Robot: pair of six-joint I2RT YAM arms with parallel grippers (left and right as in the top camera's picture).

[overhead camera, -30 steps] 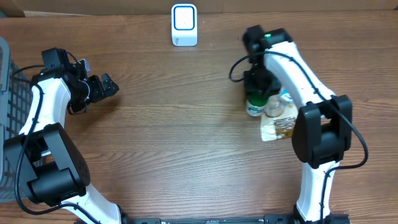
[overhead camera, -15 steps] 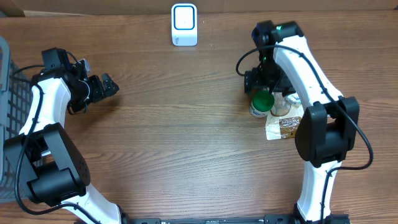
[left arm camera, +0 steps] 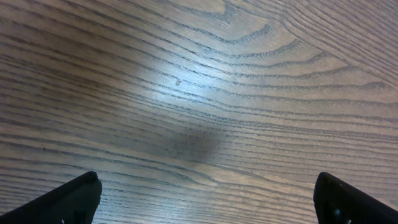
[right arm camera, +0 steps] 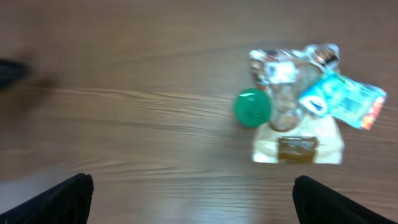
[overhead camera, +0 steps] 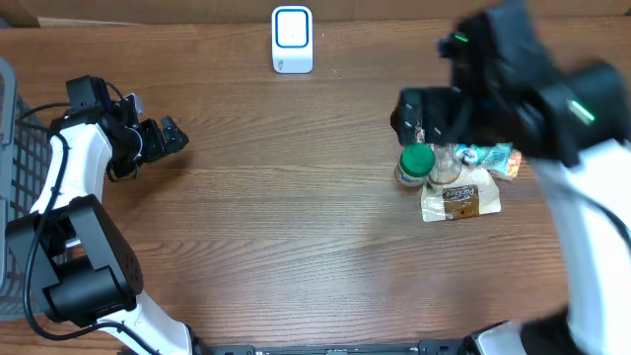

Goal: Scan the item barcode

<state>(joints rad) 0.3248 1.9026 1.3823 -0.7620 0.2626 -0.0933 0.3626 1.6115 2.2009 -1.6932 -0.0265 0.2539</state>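
Nearest the robot's edge of the wooden table (overhead camera: 296, 247), a tan pouch (overhead camera: 459, 199) lies flat at the right-hand side, forming the near end of a small cluster of items. Touching its far edge stand a green-capped bottle (overhead camera: 416, 162) and, just to its right, a clear bottle (overhead camera: 445, 168); a teal packet (overhead camera: 491, 155) lies against the clear bottle on the far right, and the right wrist view shows a silvery wrapped item (right arm camera: 275, 65) at the far end of the cluster. All of these rest on the table, free of either arm. The right gripper (right arm camera: 193, 202) hangs above the cluster, blurred in the overhead view, its fingertips (right arm camera: 69, 198) spread wide with nothing between them. Well apart, at the left side, the left gripper (left arm camera: 208, 200) hovers over bare wood, likewise released and empty, with a dark wire basket (overhead camera: 22, 158) at the table's left margin behind its arm. At the far edge, near the middle, stands the white barcode scanner (overhead camera: 293, 39), its blue-rimmed window upward, well apart from the items.
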